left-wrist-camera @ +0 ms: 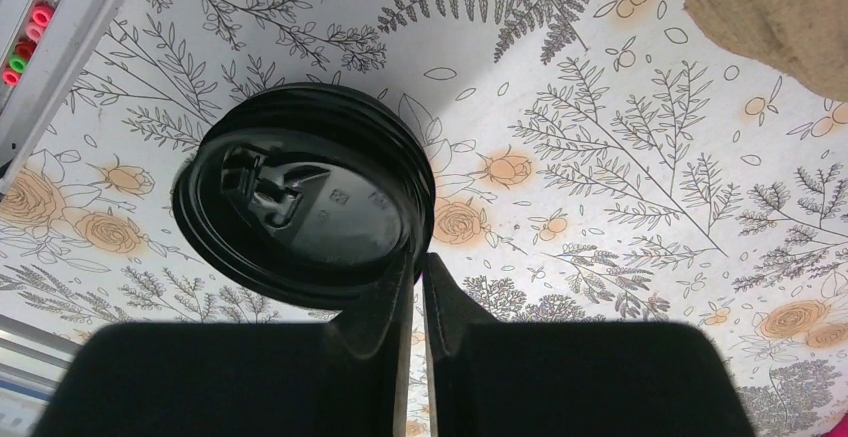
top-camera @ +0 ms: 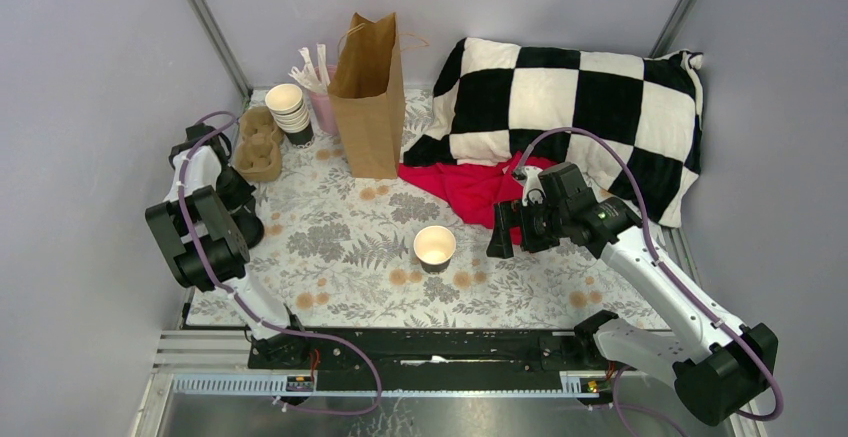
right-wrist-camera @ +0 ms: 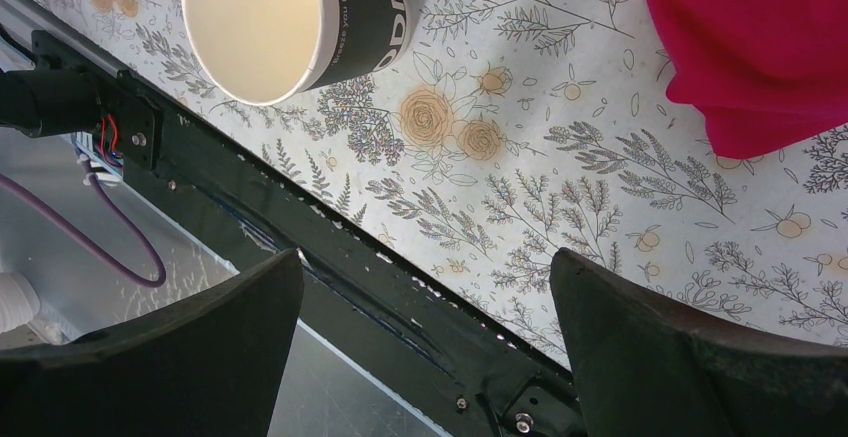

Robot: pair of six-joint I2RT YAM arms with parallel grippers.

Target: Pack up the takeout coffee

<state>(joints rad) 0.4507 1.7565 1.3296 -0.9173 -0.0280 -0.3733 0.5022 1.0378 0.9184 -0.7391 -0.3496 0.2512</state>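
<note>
A dark paper cup (top-camera: 434, 247) with a cream inside stands open, with no lid on it, in the middle of the floral table; it also shows in the right wrist view (right-wrist-camera: 290, 22). My right gripper (top-camera: 503, 240) is open and empty just right of it, its jaws (right-wrist-camera: 425, 257) spread above the table. A round black plastic lid (left-wrist-camera: 300, 207) is held tilted above the table's left side. My left gripper (left-wrist-camera: 421, 257) is shut to a thin slit on the lid's rim; in the top view this gripper (top-camera: 245, 219) is by the left wall. A brown paper bag (top-camera: 368, 97) stands upright at the back.
A stack of lidless cups (top-camera: 290, 112), a cardboard cup carrier (top-camera: 258, 142) and a pink holder of stirrers (top-camera: 320, 87) stand at the back left. A red cloth (top-camera: 460, 187) and a checked pillow (top-camera: 570, 107) lie at the back right. A black rail (top-camera: 420, 342) runs along the front edge.
</note>
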